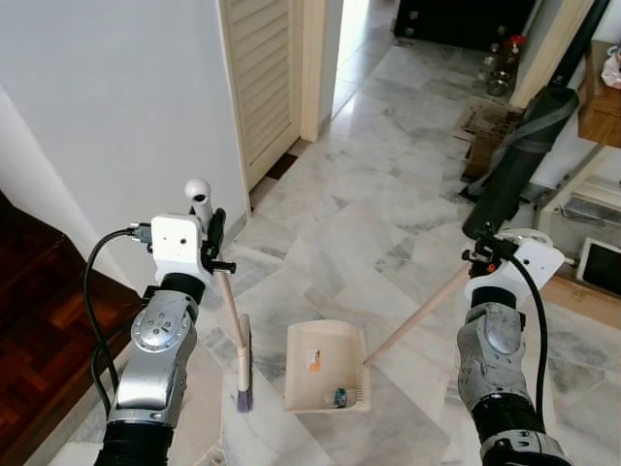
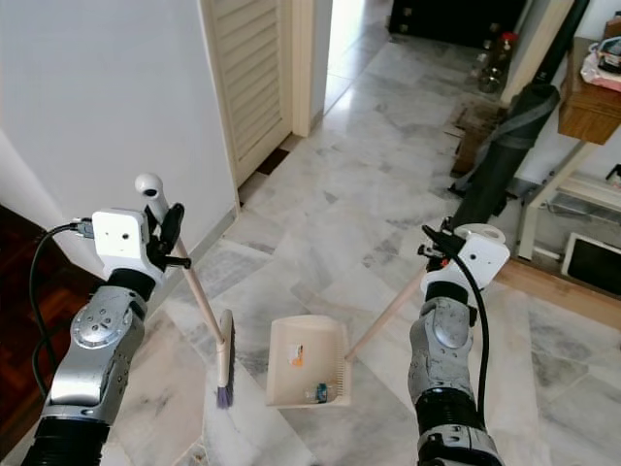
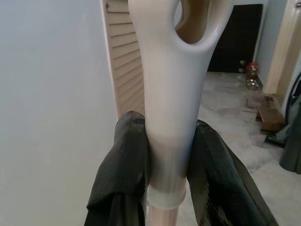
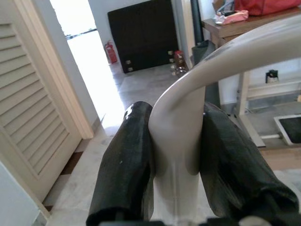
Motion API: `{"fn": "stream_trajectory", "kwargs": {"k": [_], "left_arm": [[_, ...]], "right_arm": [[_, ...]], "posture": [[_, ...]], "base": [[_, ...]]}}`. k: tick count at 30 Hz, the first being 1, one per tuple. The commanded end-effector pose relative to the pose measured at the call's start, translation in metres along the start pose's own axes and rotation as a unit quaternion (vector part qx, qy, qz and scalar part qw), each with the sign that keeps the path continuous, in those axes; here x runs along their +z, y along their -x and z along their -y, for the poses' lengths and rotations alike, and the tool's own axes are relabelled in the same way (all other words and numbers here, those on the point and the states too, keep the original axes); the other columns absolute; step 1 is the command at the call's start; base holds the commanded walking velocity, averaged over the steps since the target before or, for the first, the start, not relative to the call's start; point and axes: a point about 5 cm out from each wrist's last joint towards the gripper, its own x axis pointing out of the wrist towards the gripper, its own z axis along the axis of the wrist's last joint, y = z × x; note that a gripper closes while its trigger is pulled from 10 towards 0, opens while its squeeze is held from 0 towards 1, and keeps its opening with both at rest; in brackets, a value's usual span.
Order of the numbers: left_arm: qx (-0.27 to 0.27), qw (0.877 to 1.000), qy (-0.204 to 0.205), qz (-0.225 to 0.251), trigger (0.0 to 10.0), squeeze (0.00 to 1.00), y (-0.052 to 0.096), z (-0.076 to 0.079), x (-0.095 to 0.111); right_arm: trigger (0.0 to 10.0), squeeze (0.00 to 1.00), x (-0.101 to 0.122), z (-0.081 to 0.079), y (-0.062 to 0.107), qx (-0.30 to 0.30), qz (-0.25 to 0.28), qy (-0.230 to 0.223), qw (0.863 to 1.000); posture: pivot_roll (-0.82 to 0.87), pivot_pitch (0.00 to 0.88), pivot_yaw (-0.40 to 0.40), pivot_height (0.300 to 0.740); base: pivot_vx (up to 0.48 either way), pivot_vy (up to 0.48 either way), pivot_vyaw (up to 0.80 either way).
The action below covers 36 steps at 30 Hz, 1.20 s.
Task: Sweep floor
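Inside, the cream plastic dustpan [image 1: 325,367] holds a small bluish scrap [image 1: 340,396]; the right gripper [image 4: 176,160] pinches its long handle [image 1: 417,316], the left gripper [image 3: 164,160] clamps the cream-handled broom [image 1: 236,335], both arms raised.

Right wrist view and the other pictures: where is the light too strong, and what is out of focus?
Right wrist view: the doorway is washed out white; the near dustpan handle in the right hand is soft. Left wrist view: the broom handle and fingers are sharp, the room behind blurred. Eye views: even daylight, bright doorway, no motion blur.
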Motion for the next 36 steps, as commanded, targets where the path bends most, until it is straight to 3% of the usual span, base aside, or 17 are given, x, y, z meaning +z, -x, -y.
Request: {"fn": "stream_trajectory", "kwargs": {"k": [1, 12, 36], "left_arm": [[0.006, 0.999, -0.007, 0.032, 10.0, 0.0, -0.005, -0.001, 0.012], [0.004, 0.999, -0.013, 0.033, 10.0, 0.0, -0.006, -0.001, 0.012], [-0.014, 0.999, -0.012, 0.038, 10.0, 0.0, -0.007, 0.01, 0.014]], "right_arm": [[10.0, 0.0, 0.012, -0.004, -0.003, 0.003, 0.027, -0.01, 1.0], [10.0, 0.0, 0.012, -0.004, -0.003, 0.002, 0.026, -0.007, 1.0], [10.0, 0.0, 0.014, -0.008, -0.001, 0.012, 0.031, -0.002, 0.999]], "posture": [[0.09, 0.0, -0.023, 0.74], [0.08, 0.0, -0.02, 0.74], [0.09, 0.0, -0.016, 0.74]], "base": [[0.0, 0.368, -0.8], [0.0, 0.214, -0.8], [0.0, 0.0, 0.0]]}}
